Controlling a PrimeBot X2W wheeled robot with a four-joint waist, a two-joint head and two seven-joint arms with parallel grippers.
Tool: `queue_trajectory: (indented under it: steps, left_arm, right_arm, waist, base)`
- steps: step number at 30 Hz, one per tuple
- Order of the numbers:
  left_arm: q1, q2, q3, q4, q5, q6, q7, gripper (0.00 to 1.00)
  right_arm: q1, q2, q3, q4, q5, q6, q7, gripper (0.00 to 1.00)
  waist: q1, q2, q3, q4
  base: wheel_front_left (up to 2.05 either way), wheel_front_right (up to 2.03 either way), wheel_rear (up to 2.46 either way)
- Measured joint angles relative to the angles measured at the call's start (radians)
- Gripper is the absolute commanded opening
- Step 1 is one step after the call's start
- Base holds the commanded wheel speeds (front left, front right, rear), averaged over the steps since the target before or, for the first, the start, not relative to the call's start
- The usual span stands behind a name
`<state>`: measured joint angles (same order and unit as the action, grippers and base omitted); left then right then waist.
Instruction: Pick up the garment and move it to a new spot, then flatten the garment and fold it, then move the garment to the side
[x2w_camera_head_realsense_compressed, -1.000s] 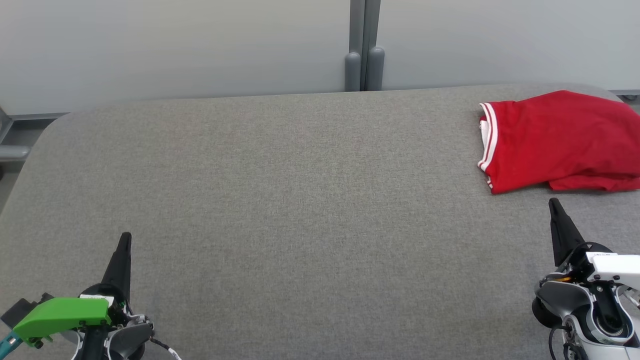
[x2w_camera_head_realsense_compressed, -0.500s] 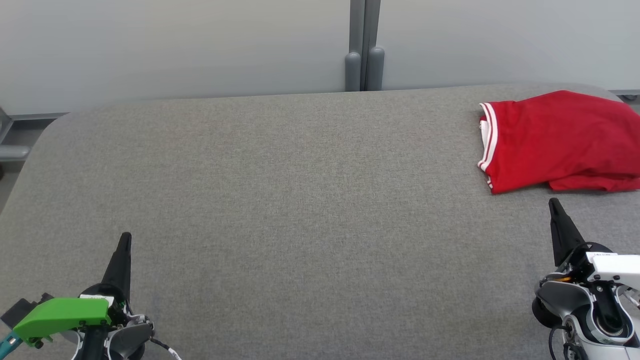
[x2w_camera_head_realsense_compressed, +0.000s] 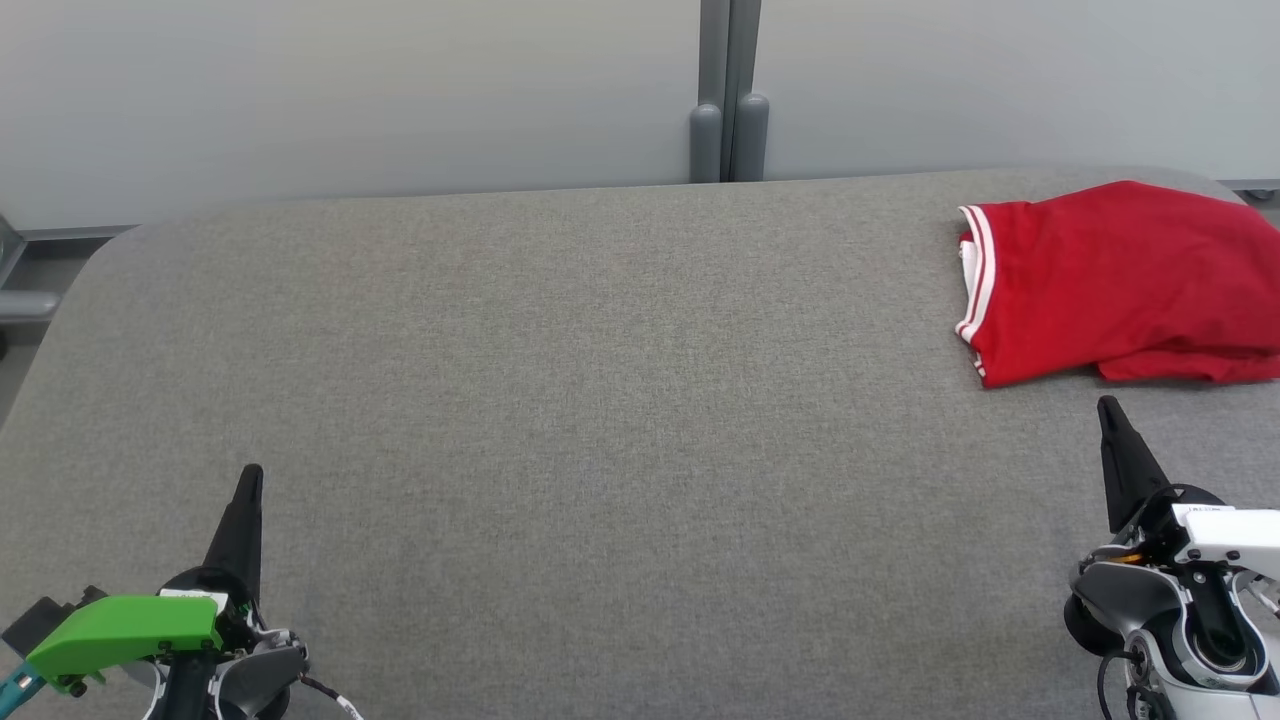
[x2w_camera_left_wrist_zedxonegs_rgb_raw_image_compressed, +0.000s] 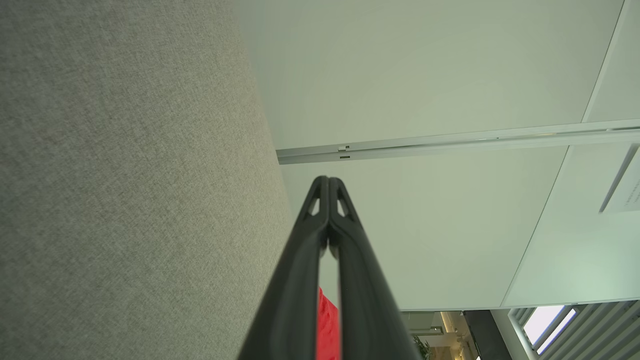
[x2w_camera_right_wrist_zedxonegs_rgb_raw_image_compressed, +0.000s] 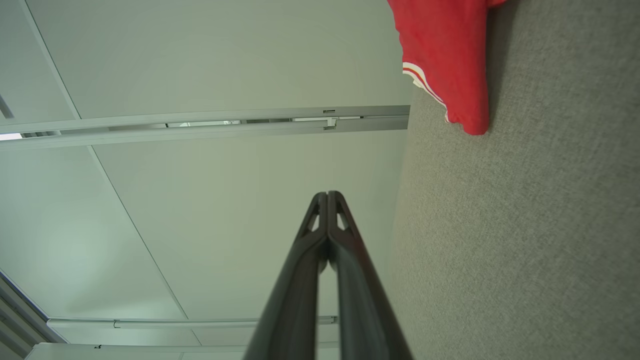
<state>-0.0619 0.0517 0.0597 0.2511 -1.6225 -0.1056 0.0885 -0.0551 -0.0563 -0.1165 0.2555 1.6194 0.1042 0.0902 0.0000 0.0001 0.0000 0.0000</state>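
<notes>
The garment (x2w_camera_head_realsense_compressed: 1120, 280) is red with white-striped trim and lies bunched and roughly folded at the far right of the grey fabric table (x2w_camera_head_realsense_compressed: 600, 400). It also appears in the right wrist view as the garment (x2w_camera_right_wrist_zedxonegs_rgb_raw_image_compressed: 445, 55), and as a thin red strip of garment (x2w_camera_left_wrist_zedxonegs_rgb_raw_image_compressed: 327, 325) between the left fingers. My left gripper (x2w_camera_head_realsense_compressed: 252, 472) is at the near left of the table, shut and holding nothing. My right gripper (x2w_camera_head_realsense_compressed: 1105, 404) is at the near right, shut and empty, a short way in front of the garment. Both pairs of tips meet: left gripper (x2w_camera_left_wrist_zedxonegs_rgb_raw_image_compressed: 328, 179), right gripper (x2w_camera_right_wrist_zedxonegs_rgb_raw_image_compressed: 327, 194).
A pale partition wall (x2w_camera_head_realsense_compressed: 350, 90) with a grey post (x2w_camera_head_realsense_compressed: 728, 90) stands behind the table. The table's rounded far corners and its left edge (x2w_camera_head_realsense_compressed: 60, 300) show. Wide grey cloth stretches between the two grippers.
</notes>
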Motion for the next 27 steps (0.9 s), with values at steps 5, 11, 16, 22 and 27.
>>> queue_trajectory:
  steps: [5, 11, 16, 22, 27]
  left_arm:
    - [0.0, 0.0, 0.0, 0.0, 0.0, 0.0, 0.0, 0.0]
    - [0.0, 0.0, 0.0, 0.0, 0.0, 0.0, 0.0, 0.0]
    - [0.0, 0.0, 0.0, 0.0, 0.0, 0.0, 0.0, 0.0]
    - [0.0, 0.0, 0.0, 0.0, 0.0, 0.0, 0.0, 0.0]
    - [0.0, 0.0, 0.0, 0.0, 0.0, 0.0, 0.0, 0.0]
  right_arm:
    - [0.0, 0.0, 0.0, 0.0, 0.0, 0.0, 0.0, 0.0]
    - [0.0, 0.0, 0.0, 0.0, 0.0, 0.0, 0.0, 0.0]
    - [0.0, 0.0, 0.0, 0.0, 0.0, 0.0, 0.0, 0.0]
    - [0.0, 0.0, 0.0, 0.0, 0.0, 0.0, 0.0, 0.0]
    - [0.0, 0.0, 0.0, 0.0, 0.0, 0.0, 0.0, 0.0]
  waist:
    - [0.0, 0.0, 0.0, 0.0]
    - [0.0, 0.0, 0.0, 0.0]
    - [0.0, 0.0, 0.0, 0.0]
    - [0.0, 0.0, 0.0, 0.0]
    - [0.0, 0.0, 0.0, 0.0]
  base:
    - [0.0, 0.0, 0.0]
    - [0.0, 0.0, 0.0]
    - [0.0, 0.0, 0.0]
    - [0.0, 0.0, 0.0]
    - [0.0, 0.0, 0.0]
